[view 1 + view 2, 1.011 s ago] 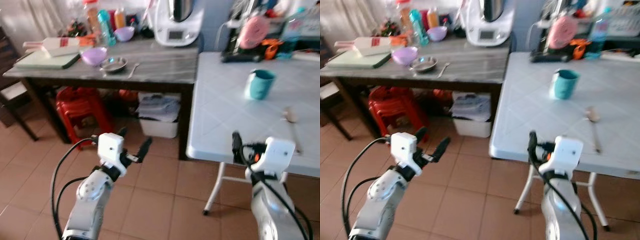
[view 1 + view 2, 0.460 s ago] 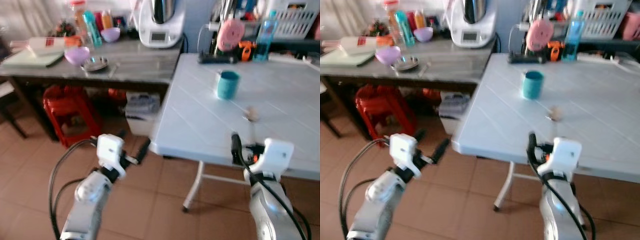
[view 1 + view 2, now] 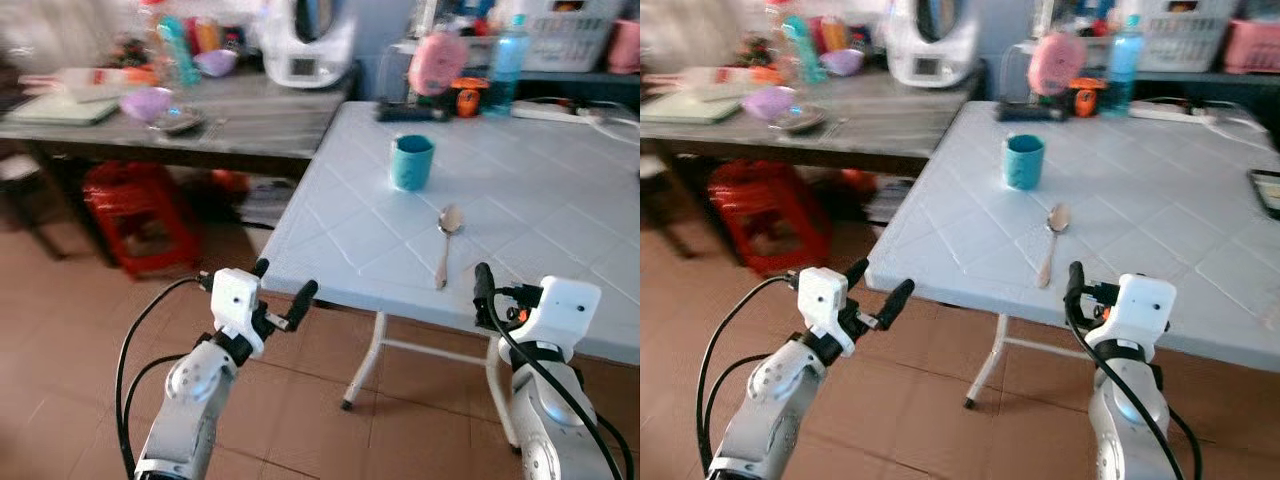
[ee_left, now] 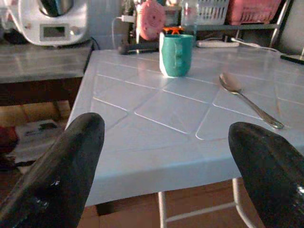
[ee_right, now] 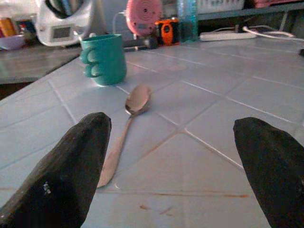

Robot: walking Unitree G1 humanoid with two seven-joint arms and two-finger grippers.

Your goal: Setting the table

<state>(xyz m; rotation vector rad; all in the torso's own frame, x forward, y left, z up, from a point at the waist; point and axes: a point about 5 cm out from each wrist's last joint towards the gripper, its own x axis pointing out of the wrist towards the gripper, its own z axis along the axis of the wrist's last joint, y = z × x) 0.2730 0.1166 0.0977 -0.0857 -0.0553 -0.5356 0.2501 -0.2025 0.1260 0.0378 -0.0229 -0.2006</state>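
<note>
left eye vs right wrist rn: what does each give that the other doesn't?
Left eye: left hand open above the floor, short of the table edge; red stool under the grey side table.
Right wrist: right hand open, its fingers framing the spoon's handle end.
Both: teal mug, spoon near it but apart, white table.

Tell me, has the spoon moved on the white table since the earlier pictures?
No. The spoon lies just in front of the teal mug, as before; the camera has turned.
</note>
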